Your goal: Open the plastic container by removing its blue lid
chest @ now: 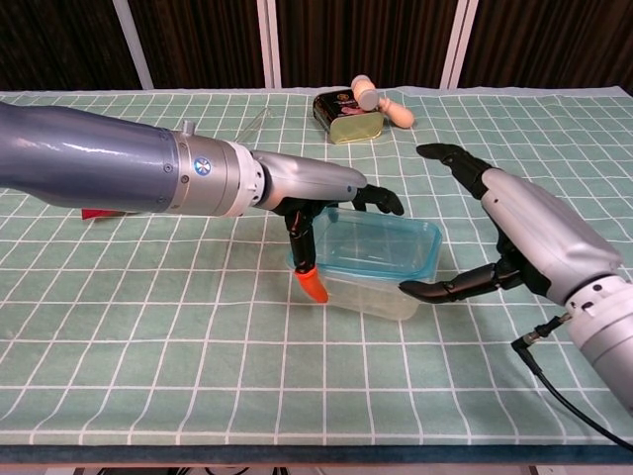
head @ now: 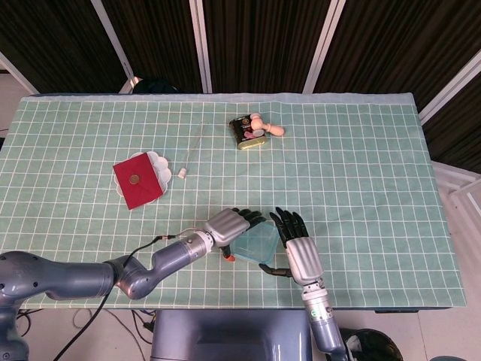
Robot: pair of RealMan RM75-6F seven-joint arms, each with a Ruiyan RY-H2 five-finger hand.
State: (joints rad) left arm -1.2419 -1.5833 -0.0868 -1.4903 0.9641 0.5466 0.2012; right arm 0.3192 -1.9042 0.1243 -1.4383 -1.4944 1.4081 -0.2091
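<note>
So here's where we're at: the plastic container (chest: 376,267) sits on the bench (head: 361,165) near the front edge, right between our two hands, with its blue lid (chest: 381,243) on top. In the chest view the lid looks a bit cocked up on the side by our left hand, but we can't tell whether it has actually unsnapped.

Our left hand (chest: 316,203) is draped over the container's left end, fingers curled over the lid edge and the orange-tipped thumb (chest: 314,285) down against the side wall, so it's gripping that end. Our right hand (chest: 504,237) is spread wide beside the right end, thumb reaching low toward the base, fingers up in the air, holding nothing.

What worries us:
- the box looks light, so prying up on the left could lift or tip the whole thing if the right hand doesn't pin the base
- the right thumb could shove it sideways instead of bracing it
- the lid could pop free and skid off the front edge

Count: one container, one lid, one small tin (head: 249,132) with a wooden piece (head: 267,125) against it, one red wallet (head: 138,180) on a white dish (head: 161,162), one thin white stick (head: 191,153)
</note>
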